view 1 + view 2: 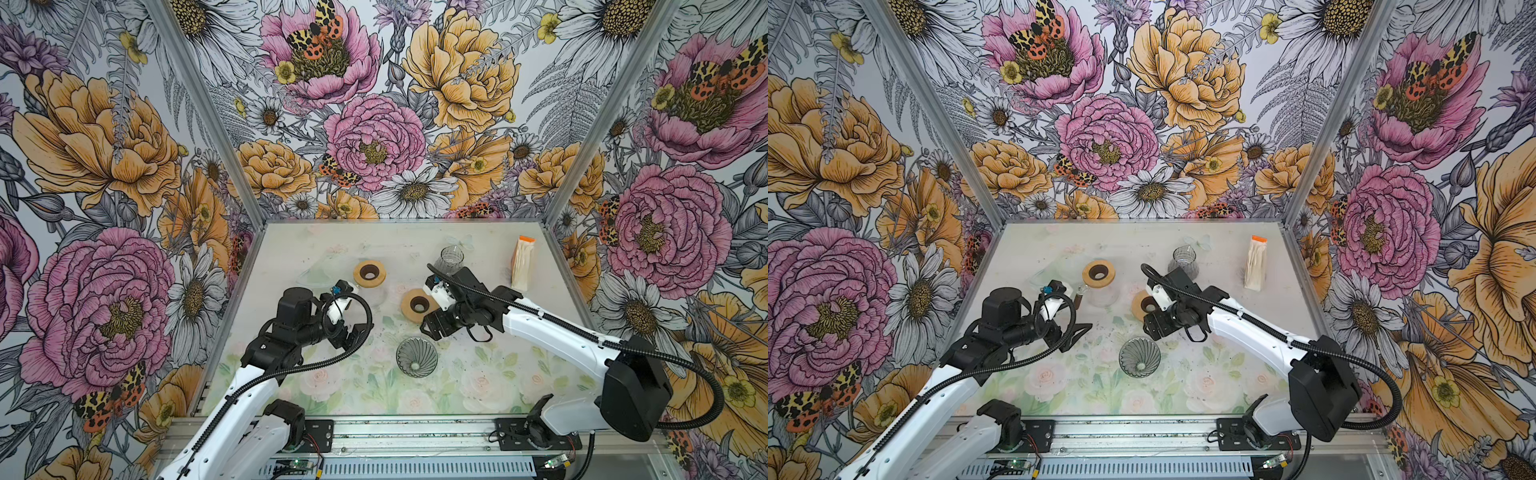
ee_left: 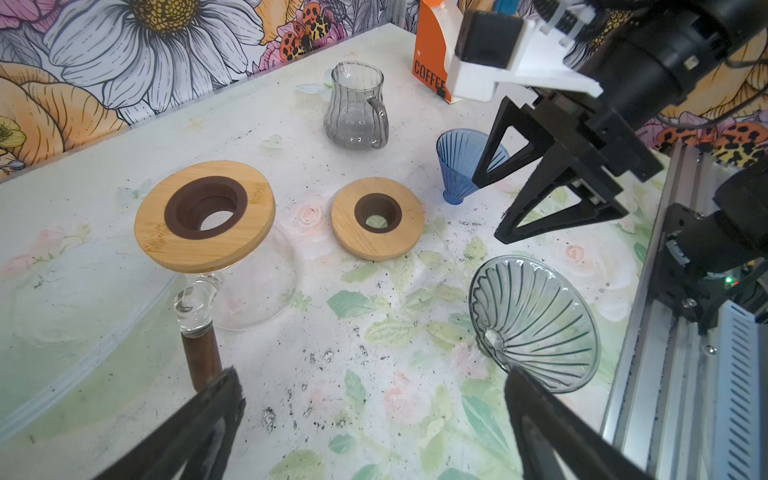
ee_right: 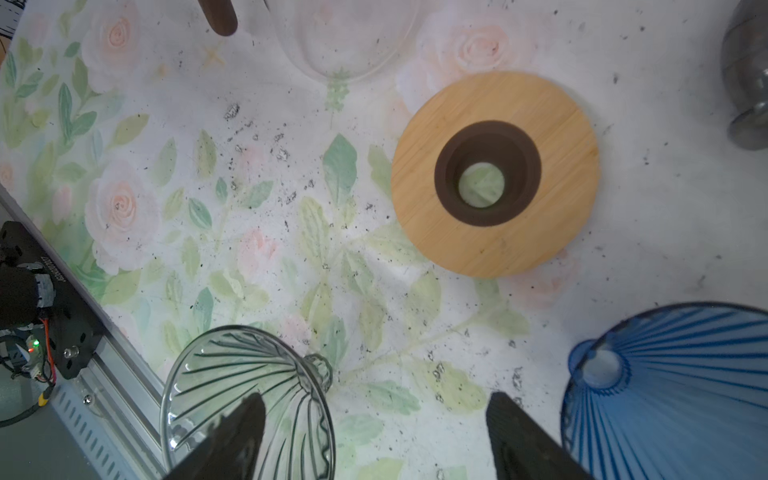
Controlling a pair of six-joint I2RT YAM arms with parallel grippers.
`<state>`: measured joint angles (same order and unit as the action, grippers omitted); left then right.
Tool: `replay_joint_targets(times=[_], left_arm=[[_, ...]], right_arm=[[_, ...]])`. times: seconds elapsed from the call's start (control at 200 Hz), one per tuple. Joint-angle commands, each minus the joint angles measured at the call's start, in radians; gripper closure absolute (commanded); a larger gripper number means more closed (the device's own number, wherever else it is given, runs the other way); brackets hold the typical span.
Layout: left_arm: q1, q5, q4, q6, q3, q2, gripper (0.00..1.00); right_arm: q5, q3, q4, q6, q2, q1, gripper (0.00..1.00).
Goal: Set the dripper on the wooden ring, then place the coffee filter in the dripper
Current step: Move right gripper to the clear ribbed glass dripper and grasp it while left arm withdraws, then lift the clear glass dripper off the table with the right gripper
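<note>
Floral table [image 1: 374,241], two drippers [image 2: 540,316], two wooden rings [image 2: 378,247], one pitcher [image 2: 355,108]

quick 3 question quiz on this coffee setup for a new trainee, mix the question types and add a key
1. True or false: no gripper touches the coffee filter box at the back right of the table.
2. The bamboo ring farther back on the table rests on: A) the table, B) a glass carafe, C) the coffee filter box.
3. Fill in: the left gripper and the right gripper both stand ___, holding nothing.
Key: 1 true; 2 B; 3 open.
</note>
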<state>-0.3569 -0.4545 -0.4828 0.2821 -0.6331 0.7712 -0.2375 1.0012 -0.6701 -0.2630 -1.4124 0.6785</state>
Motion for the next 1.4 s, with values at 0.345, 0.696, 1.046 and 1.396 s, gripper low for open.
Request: replay_joint_targets(times=[0.345, 0.696, 1.046, 1.396], left_arm=[[-0.054, 0.116, -0.023, 0.127, 0.063, -0.010, 0.01], [-0.054, 0.089, -0.030, 0.124, 0.069, -0.008, 0.01], [-0.055, 0.048, -0.034, 0.121, 0.065, 0.027, 0.01], [-0.068, 0.053, -0.040, 0.107, 0.058, 0.029, 0.01]], right_arm=[[-0.032, -0.031, -0.003, -0.092, -0.034, 0.077, 0.24], [-0.038, -0.060, 0.003, -0.104, -0.070, 0.108, 0.32], [-0.056, -0.085, 0.029, -0.084, -0.075, 0.109, 0.47], [-0.062, -0.074, 0.046, -0.074, -0.099, 0.109, 0.58]])
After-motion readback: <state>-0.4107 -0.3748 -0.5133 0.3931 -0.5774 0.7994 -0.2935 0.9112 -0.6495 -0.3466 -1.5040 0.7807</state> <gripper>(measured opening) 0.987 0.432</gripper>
